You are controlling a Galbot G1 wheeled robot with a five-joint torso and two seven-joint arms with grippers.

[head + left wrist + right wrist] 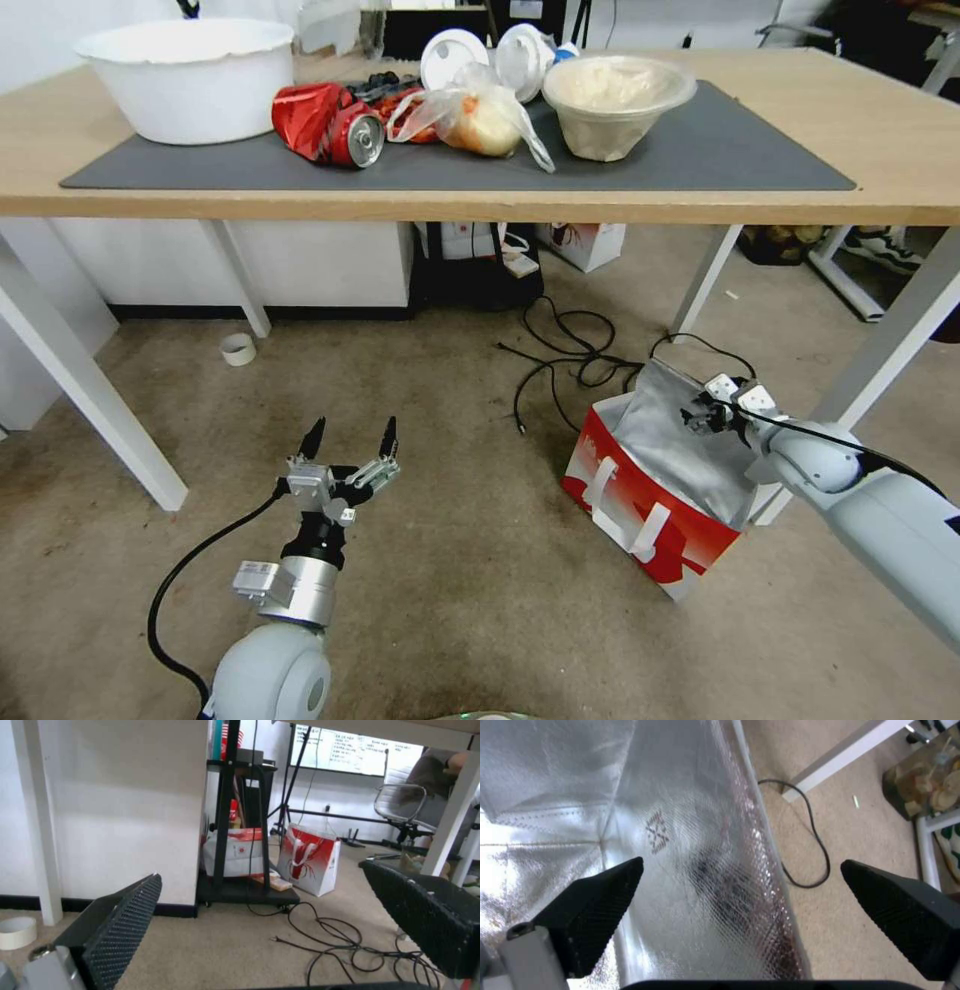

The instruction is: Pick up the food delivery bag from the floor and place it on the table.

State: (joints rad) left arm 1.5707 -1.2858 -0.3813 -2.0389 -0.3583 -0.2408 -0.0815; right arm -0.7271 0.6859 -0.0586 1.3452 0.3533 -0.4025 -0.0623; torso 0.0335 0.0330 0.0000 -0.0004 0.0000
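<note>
The food delivery bag (650, 490) sits on the floor (450, 560) beside a leg of the table (500, 205). The right claw (712, 412) hangs wide open over the bag's far edge, one finger inside. It should close on that edge firmly. The left claw (350, 440) waits low, open.
</note>
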